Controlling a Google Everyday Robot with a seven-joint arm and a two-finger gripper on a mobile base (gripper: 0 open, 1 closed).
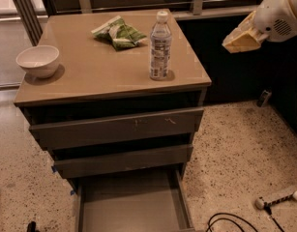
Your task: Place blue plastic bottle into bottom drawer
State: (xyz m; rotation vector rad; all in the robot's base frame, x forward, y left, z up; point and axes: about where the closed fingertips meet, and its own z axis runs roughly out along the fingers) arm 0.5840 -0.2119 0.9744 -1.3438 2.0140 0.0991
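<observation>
The blue plastic bottle (160, 46) stands upright near the right front of the cabinet top (90, 76); it is clear, with a white cap and a pale label. The bottom drawer (131, 204) is pulled out below the two upper drawers, and its flat grey floor is bare. My gripper (240, 38) hangs in the air at the upper right, to the right of the bottle and well apart from it, holding nothing that I can see.
A white bowl (38, 60) sits at the cabinet top's left edge. A green snack bag (118, 33) lies at the back, behind the bottle. Cables (230, 222) and a power strip (279, 197) lie on the speckled floor to the right.
</observation>
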